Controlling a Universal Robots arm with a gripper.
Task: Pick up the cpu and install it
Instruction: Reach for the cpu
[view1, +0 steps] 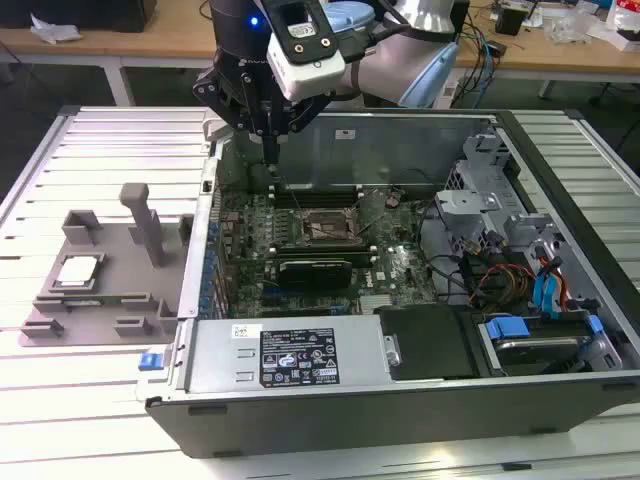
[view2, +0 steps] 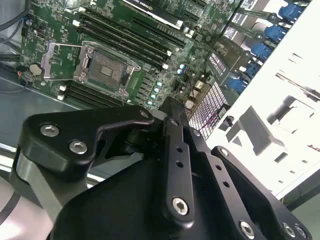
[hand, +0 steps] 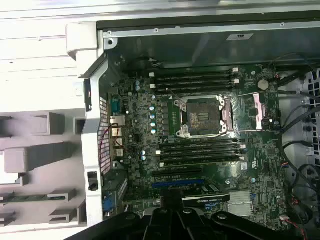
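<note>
In the exterior view, the cpu (view1: 78, 270) lies flat in a recess of the grey holder tray (view1: 150, 300). The tray sits on the white slatted desk (view1: 60, 400), to the exterior view's left of the open computer case (view1: 400, 400). The gripper (view1: 271, 155) hangs above the far corner of the case, well apart from the cpu. Its jaws look drawn together into one thin tip with nothing between them.

Both wrist views look down on the green motherboard (hand: 135, 150) and bring out what the exterior view leaves small: the bare cpu socket (hand: 202, 117) between rows of black memory slots. In the second wrist view the socket (view2: 107, 67) has its metal frame swung open beside it. There the gripper's (view2: 171, 107) black linkage covers most of the foreground and hides the tips. In the first wrist view the gripper (hand: 172, 212) is cut off at the edge, and the tray (hand: 45, 155) is partly cropped, with a long green memory stick (hand: 35, 198) in one of its slots.
</note>
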